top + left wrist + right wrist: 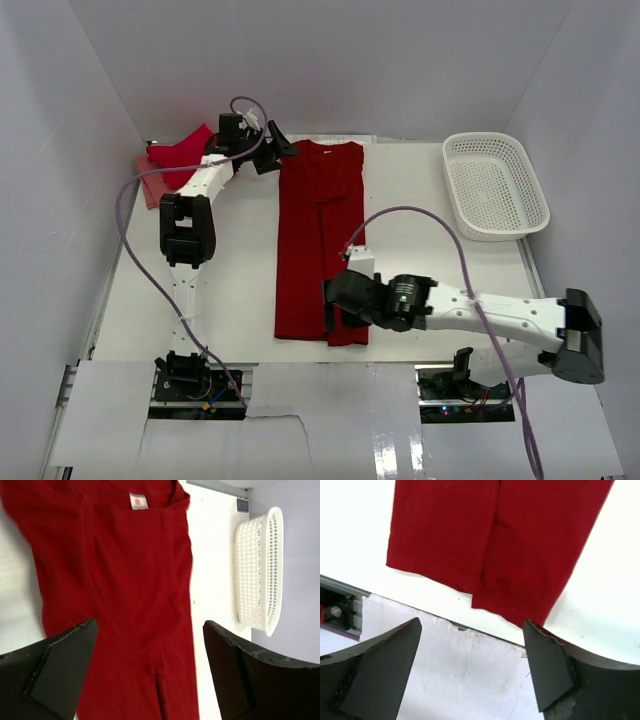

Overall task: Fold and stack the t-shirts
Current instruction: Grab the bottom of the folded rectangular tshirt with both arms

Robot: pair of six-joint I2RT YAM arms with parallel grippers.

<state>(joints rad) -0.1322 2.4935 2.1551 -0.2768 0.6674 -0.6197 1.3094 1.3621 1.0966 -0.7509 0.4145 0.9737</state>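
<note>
A dark red t-shirt (pixel 318 240) lies on the white table, folded lengthwise into a long strip, collar at the far end. Its collar tag shows in the left wrist view (pixel 138 501). My left gripper (pixel 272 148) is open and empty above the shirt's far left corner (pixel 125 595). My right gripper (pixel 338 305) is open and empty above the shirt's near hem (pixel 520 600), close to the table's front edge. A second red shirt (pixel 178 155) lies bunched at the far left on a pink one (pixel 150 188).
A white perforated basket (pixel 495 185) stands at the far right, also in the left wrist view (pixel 257 570). White walls close the sides and back. A shiny strip (pixel 470 675) runs along the table's near edge. The left arm's purple cable (pixel 130 250) loops over the left side.
</note>
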